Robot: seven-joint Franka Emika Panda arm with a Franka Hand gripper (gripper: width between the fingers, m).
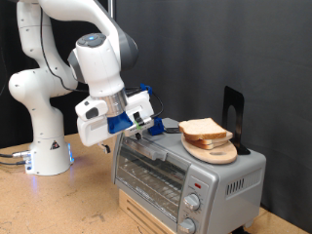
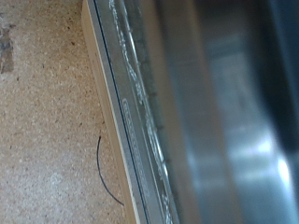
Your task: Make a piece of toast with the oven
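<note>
The silver-grey oven [image 1: 229, 175] stands at the exterior view's lower right, its glass door [image 1: 146, 174] closed and two knobs [image 1: 192, 203] on its right panel. Two slices of toast [image 1: 205, 129] lie stacked on a round light-wood plate [image 1: 219, 155] on top of the oven. My gripper [image 1: 148, 127] hangs at the oven's top edge on the exterior view's left, just above the door, apart from the toast. Nothing shows between its fingers. The wrist view shows the oven's metal edge [image 2: 187, 112] close up and blurred, with the wooden block and tabletop on the left; no fingers show there.
The oven sits on a pale wooden block [image 1: 136, 210] on a speckled tabletop [image 2: 47, 112]. A black upright object [image 1: 232, 105] stands behind the plate. The arm's white base [image 1: 49, 146] is at the exterior view's left. A thin dark curved line [image 2: 101, 173] marks the tabletop.
</note>
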